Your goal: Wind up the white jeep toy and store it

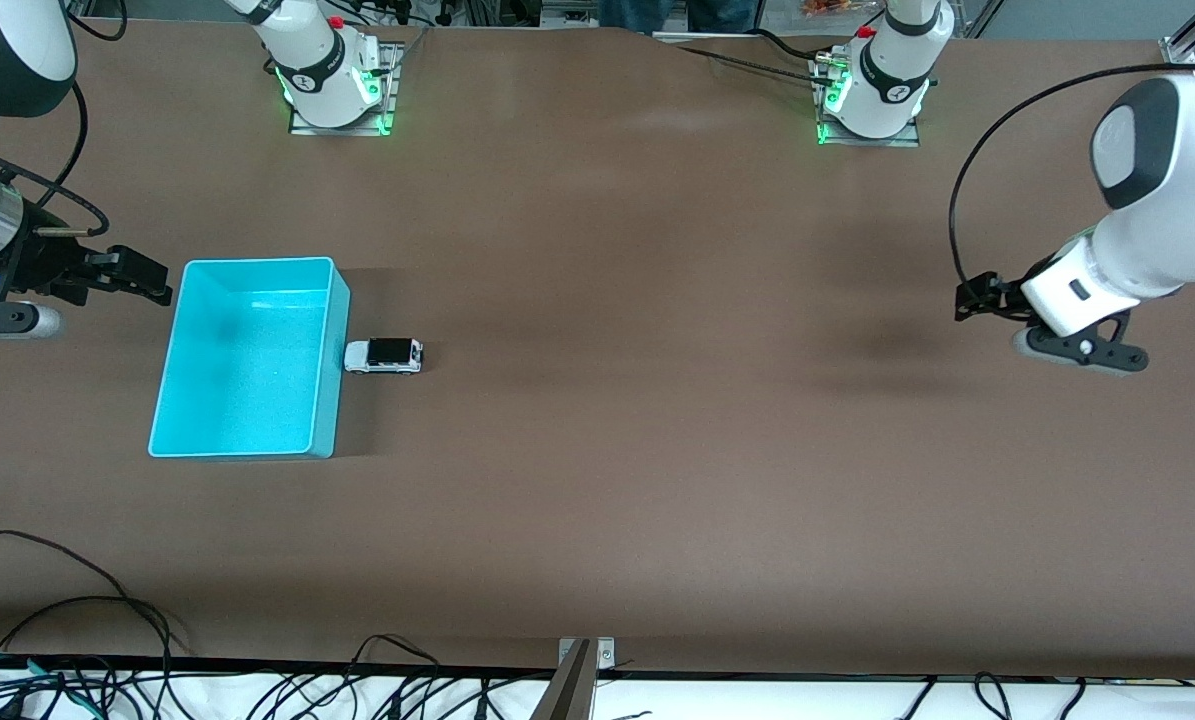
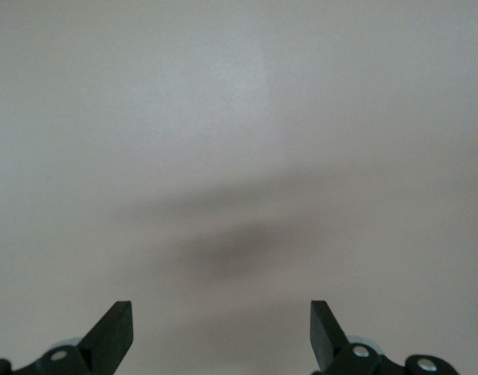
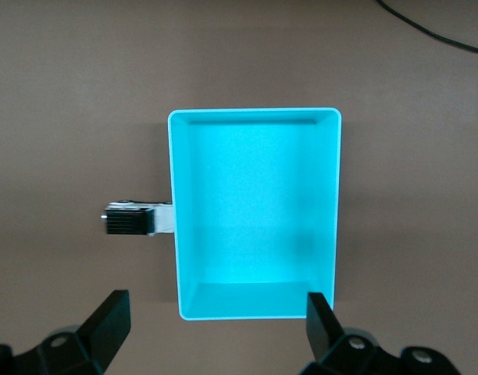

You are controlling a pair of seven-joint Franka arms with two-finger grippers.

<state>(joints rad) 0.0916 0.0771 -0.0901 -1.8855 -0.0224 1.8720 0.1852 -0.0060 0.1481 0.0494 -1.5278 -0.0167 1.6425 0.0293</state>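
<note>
- The white jeep toy (image 1: 384,356) sits on the brown table (image 1: 657,450) just beside the cyan bin (image 1: 162,400), against the bin's long wall on the side toward the left arm's end; whether it touches the wall cannot be told for sure from the front view, though in the right wrist view the toy (image 3: 137,219) meets the bin's rim (image 3: 173,234).
- The toy is small and boxy — white body, black roof panel, dark wheels — and far smaller than the bin.
- The bin is a rectangular open tub of smooth cyan plastic with rounded corners and a thin raised rim; it holds nothing.
- The right tool (image 1: 142,280) hovers beside the bin's long wall at the right arm's end of the table, its black fingers spread apart and holding nothing; in its wrist view the two fingertips (image 3: 114,308) frame the bin.
- The left tool (image 1: 967,300) hangs over bare table at the left arm's end, well apart from the toy and bin; its fingers (image 2: 118,320) are spread wide with only matte tabletop and a soft shadow between them. This arm is moving.
- The bin lies between the right tool and the toy.
- Loose black cables (image 1: 77,620) trail along the table edge nearest the front camera.
- No writing is readable on the toy or bin.
</note>
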